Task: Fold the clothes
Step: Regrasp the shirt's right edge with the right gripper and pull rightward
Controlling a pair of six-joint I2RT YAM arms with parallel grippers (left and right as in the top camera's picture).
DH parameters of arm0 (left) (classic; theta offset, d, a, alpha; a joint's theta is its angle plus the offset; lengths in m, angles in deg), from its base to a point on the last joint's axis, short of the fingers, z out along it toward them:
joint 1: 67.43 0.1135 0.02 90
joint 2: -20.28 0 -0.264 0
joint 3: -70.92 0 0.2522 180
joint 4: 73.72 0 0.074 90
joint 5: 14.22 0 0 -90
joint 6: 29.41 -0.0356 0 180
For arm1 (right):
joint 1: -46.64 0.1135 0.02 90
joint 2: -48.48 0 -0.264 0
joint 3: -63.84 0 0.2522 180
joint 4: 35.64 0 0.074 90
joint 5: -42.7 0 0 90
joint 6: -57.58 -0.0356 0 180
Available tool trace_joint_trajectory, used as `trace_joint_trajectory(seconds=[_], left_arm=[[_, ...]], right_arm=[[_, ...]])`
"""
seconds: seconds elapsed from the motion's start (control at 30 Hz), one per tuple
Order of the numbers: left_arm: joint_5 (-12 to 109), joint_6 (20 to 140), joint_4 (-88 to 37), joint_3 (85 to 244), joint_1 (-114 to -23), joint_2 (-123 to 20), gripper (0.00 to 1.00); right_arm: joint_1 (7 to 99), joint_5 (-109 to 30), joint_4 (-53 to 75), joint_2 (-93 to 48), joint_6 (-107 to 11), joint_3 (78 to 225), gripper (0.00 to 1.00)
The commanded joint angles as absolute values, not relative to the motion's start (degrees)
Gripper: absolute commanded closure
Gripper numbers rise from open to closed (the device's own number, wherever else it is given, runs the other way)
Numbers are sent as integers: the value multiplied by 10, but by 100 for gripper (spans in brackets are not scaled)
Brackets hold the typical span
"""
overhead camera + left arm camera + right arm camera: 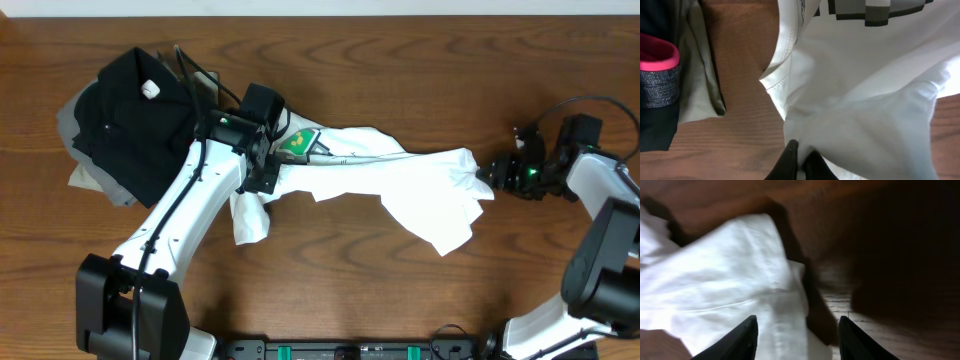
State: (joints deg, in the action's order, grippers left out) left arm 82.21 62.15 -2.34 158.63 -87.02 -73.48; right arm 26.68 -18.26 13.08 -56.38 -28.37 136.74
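The left gripper (800,161) is clamped shut at the bottom of its wrist view, with a fold of the white T-shirt (400,178) pinched at its tips. The right gripper (797,335) stands open over the shirt's right-hand edge, closed on nothing. The shirt lies crumpled across the middle of the overhead frame. To fold well, the right should probably take a true corner, then both draw the cloth flat, clear of the black garment (130,110) at upper left.

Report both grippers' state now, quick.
Left gripper: closed, pinching the white T-shirt.
Right gripper: open over the shirt's edge, holding nothing.
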Motion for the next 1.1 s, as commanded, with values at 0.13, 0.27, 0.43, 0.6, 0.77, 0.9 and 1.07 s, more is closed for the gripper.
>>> trace_joint_trajectory(seconds=[0.13,0.27,0.43,0.6,0.77,0.9,1.07], left_arm=[[831,628,-23,1586,-867,-740,94],[831,628,-23,1586,-867,-740,94],[831,629,-23,1586,-867,-740,94],[831,628,-22,1586,-867,-740,94],[831,629,-22,1586,-867,-740,94],[831,628,-19,1586,-867,-740,94],[831,628,-12,1586,-867,-740,94]], right_arm=[[272,-99,113,-585,-261,1368,69],[272,-65,115,-583,-260,1368,82],[272,-17,119,-582,-248,1368,99],[272,17,118,-577,-207,1368,99],[261,-3,98,-549,-214,1369,99],[238,-55,93,-514,-238,1372,99],[211,-54,85,-464,-251,1372,99]])
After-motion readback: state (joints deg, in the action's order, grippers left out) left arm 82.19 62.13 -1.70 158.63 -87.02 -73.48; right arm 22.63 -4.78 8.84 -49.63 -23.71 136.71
